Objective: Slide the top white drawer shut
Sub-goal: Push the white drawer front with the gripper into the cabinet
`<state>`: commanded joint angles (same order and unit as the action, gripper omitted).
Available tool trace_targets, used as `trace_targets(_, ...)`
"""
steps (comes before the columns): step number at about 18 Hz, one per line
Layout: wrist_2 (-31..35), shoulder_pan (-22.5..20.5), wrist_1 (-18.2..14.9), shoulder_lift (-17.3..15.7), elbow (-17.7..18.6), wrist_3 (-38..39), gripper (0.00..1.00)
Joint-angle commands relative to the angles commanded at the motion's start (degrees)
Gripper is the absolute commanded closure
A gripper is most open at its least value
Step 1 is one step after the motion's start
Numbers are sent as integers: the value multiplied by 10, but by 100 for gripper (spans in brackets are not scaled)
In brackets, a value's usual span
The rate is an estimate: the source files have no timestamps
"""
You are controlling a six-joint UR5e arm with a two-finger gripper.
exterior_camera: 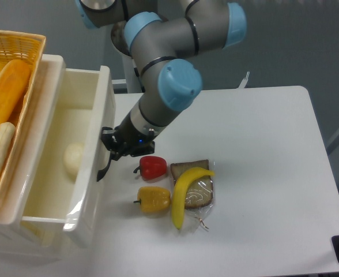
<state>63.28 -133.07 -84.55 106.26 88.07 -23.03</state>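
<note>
Partly open: top white drawer (91,144), glossy, deep.

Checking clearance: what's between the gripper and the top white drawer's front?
Nothing; in the camera view the gripper presses against the top white drawer front.

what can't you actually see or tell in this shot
- Claw: pressed against the top white drawer front; its own body hides the jaws, so open or shut is unclear.
- Drawer front: partly hidden by the claw.
- Yellow wicker basket: cut off by the left edge.
- Lower cabinet: hidden beneath the drawer.
</note>
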Motion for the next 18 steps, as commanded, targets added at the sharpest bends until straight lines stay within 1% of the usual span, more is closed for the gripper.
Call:
trace_targets(5, 0, 30, 4, -1, 0, 17, 86)
trace_targets(11, -1, 50, 4, -1, -7, 24, 86)
trace_targets(12, -1, 51, 7, 0, -8, 26, 86)
trace_targets(15, 1, 58, 36, 7, -9, 45, 86)
trace_targets(18, 1, 58, 37, 8, -10, 45, 86)
